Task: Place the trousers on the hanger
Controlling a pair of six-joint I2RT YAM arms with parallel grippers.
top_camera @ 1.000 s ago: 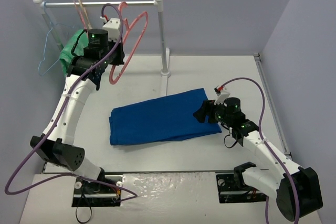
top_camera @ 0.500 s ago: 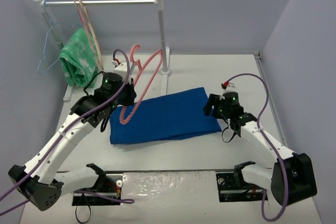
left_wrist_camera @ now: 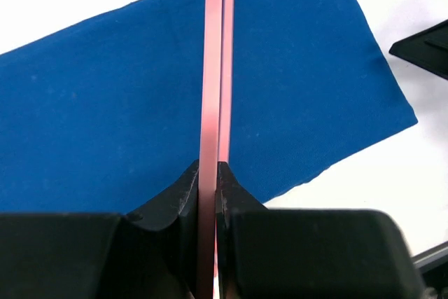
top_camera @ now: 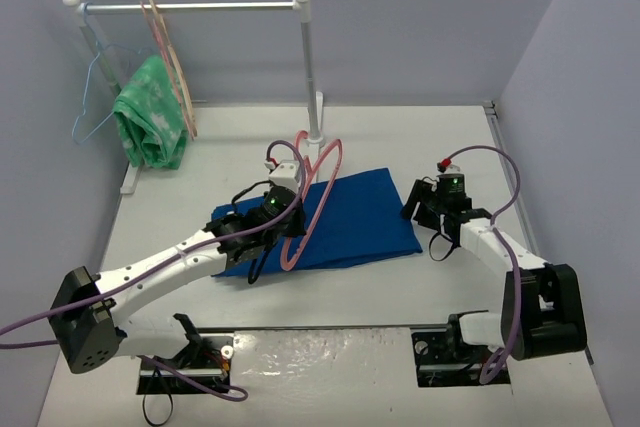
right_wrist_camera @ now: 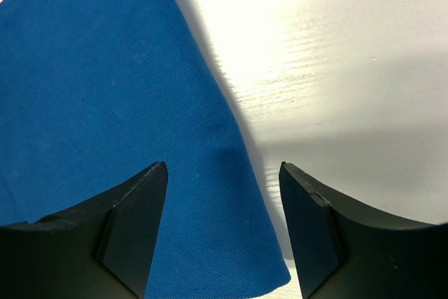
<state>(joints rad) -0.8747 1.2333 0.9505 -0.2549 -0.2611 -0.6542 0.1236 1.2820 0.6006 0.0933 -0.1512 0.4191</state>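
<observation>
The royal-blue trousers [top_camera: 365, 212] lie folded flat in the middle of the table. My left gripper [top_camera: 290, 223] is shut on the pink hanger [top_camera: 318, 195] and holds it on edge over the trousers' middle, hook toward the rack. In the left wrist view the fingers pinch the pink hanger bar [left_wrist_camera: 213, 68] at the left gripper [left_wrist_camera: 208, 173], with the trousers [left_wrist_camera: 105, 103] below. My right gripper [top_camera: 420, 203] is open and empty at the trousers' right edge. In the right wrist view the right gripper [right_wrist_camera: 220, 167] straddles the trousers' edge [right_wrist_camera: 105, 103].
A white clothes rack [top_camera: 309, 67] stands at the back. On its rail hang a green patterned cloth [top_camera: 148, 119], a thin light-blue wire hanger [top_camera: 92, 97] and a beige hanger [top_camera: 172, 47]. Grey walls close in the left, back and right.
My left arm has carried the pink hanger from the rack rail down over the trousers. My right gripper has moved right and down to the trousers' right edge.
</observation>
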